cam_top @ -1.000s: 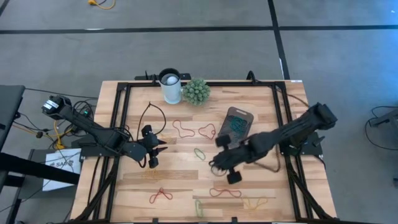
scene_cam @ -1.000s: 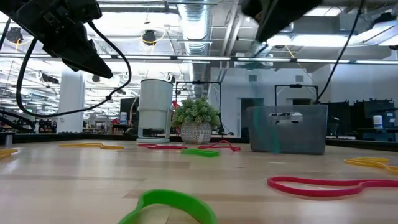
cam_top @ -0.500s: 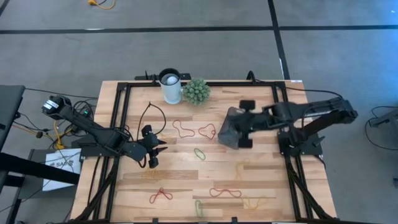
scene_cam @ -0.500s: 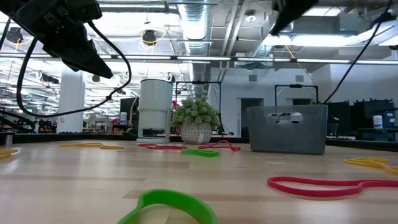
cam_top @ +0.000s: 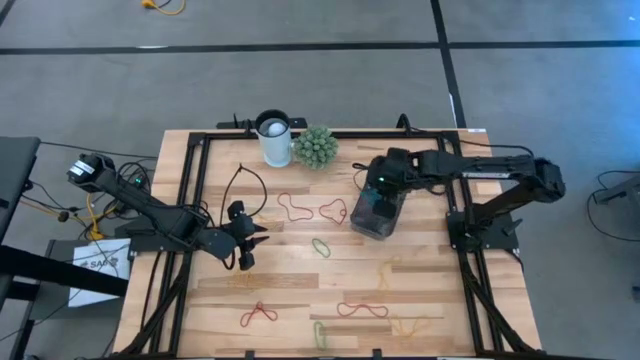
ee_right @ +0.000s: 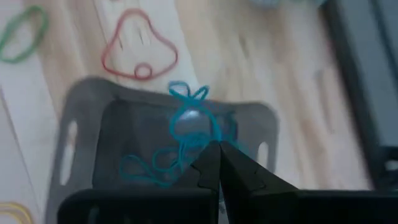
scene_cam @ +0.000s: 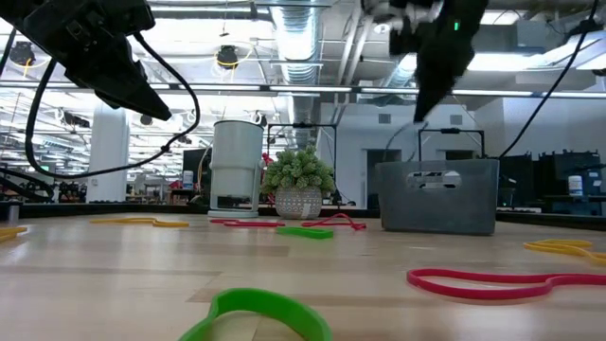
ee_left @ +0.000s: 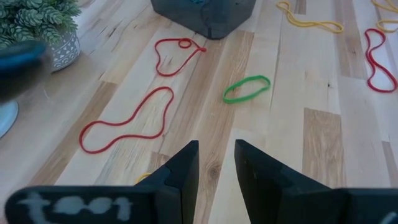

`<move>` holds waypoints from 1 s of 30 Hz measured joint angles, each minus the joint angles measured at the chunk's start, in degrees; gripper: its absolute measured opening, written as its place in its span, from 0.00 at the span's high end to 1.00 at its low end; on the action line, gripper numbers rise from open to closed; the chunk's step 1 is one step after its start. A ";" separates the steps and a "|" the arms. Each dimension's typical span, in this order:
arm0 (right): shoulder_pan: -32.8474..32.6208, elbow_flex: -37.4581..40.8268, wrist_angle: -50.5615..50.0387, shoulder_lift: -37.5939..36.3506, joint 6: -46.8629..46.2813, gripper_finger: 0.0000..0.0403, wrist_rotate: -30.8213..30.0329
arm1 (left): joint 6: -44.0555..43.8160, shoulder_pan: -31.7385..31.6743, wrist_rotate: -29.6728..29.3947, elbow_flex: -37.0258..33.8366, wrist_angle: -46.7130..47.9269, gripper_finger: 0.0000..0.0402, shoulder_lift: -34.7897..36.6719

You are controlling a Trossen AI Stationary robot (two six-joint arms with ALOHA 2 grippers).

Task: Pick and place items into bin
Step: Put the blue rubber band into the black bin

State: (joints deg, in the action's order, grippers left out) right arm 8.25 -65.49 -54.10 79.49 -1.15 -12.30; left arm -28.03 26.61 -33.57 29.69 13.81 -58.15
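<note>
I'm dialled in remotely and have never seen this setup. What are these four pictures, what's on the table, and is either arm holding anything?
Two dark robot arms work at a wooden table. One picture looks straight down, one looks level across the tabletop, and two come from cameras on the wrists. The right gripper hangs shut over the grey bin, which has blue bands inside; I can see a blue band between its fingers. The left gripper waits near the table's left side with a narrow gap between its fingers, holding nothing. Loose rubber bands lie about, such as a green band and a red band. A white cup and a small plant stand at the far edge.
</note>
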 joint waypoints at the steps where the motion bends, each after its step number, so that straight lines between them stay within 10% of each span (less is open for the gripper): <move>1: 0.94 0.93 0.04 0.52 -0.07 1.00 0.98 | -0.11 0.00 -0.01 0.00 0.02 0.77 0.00; 30: 5.71 8.79 9.79 18.15 1.16 0.90 6.46 | -0.15 0.00 -0.01 0.00 0.04 0.77 0.00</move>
State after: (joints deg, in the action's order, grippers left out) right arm 13.96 -56.71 -44.31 97.64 0.01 -5.85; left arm -28.18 26.61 -33.58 29.69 13.85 -58.15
